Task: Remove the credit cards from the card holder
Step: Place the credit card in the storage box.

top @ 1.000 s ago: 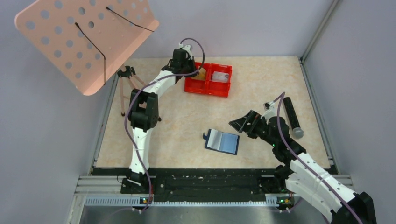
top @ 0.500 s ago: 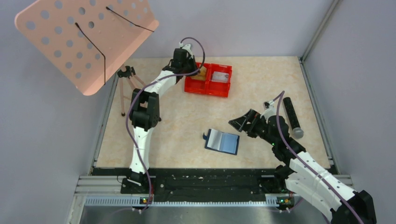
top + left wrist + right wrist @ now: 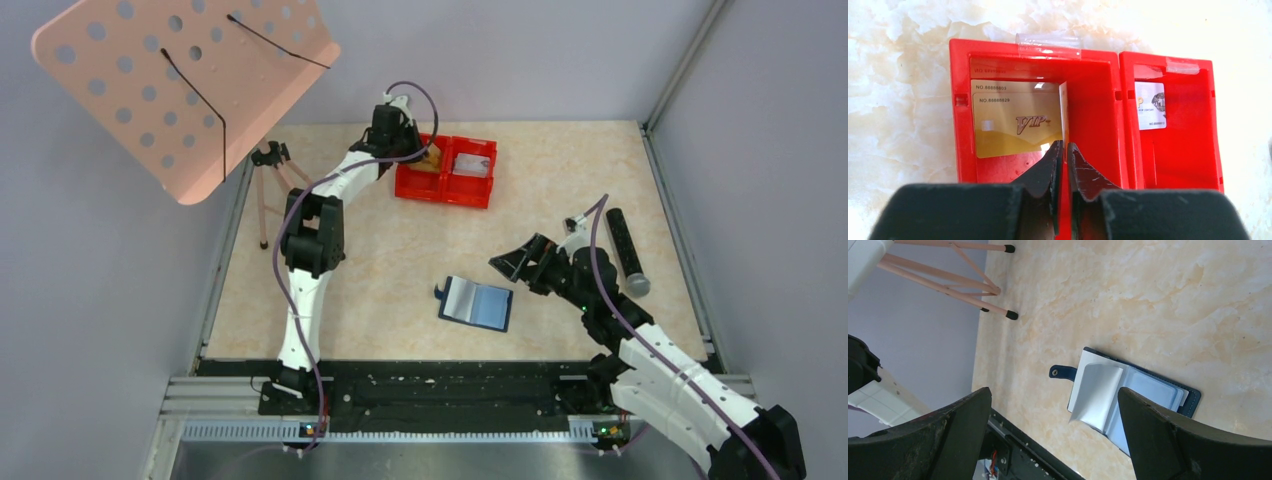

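This is a robotics lab test cell. A white-and-black left arm (image 3: 300, 310) and right arm (image 3: 665, 380) are bolted to a black base plate (image 3: 440, 385) beside a slotted aluminium rail (image 3: 440, 430), well away from the left gripper (image 3: 428, 155) and the right gripper (image 3: 518, 255). A purple cable (image 3: 603, 290) trails along each arm. The marble-patterned tabletop (image 3: 380, 250) under both grippers is boxed in by plain grey-lilac walls (image 3: 520, 60) beyond and beside them. Left of the left gripper, a pink perforated board (image 3: 130, 90) stands on a wooden tripod (image 3: 268, 195) at the tabletop's edge.
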Robot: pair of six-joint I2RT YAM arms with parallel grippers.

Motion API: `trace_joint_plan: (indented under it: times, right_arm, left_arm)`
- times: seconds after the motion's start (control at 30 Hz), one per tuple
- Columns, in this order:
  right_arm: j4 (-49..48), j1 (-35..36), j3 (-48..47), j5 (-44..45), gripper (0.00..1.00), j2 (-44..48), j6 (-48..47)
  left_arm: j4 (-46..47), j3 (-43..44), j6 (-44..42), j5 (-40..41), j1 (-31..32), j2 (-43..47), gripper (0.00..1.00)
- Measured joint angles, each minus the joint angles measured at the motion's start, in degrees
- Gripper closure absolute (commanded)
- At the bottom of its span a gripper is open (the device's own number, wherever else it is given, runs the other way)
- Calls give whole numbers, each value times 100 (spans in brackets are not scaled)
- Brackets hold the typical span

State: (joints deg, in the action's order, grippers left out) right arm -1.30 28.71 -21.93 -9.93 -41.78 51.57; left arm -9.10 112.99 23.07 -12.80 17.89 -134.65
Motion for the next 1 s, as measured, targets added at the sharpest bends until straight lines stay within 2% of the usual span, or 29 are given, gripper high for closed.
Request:
trace_joint_plan:
  times: [0.33,0.47,1.0]
  right_arm:
    - [2,0,0,28,3,0,2]
    - [2,0,2,28,3,2,4]
    - [2,0,2,44,3,90,72]
  left_arm:
    - [46,173,107,-4,-2,-96,74]
    - [46,234,107,0,-2,-96,67]
    - [-160,254,-39,271,-28,81,67]
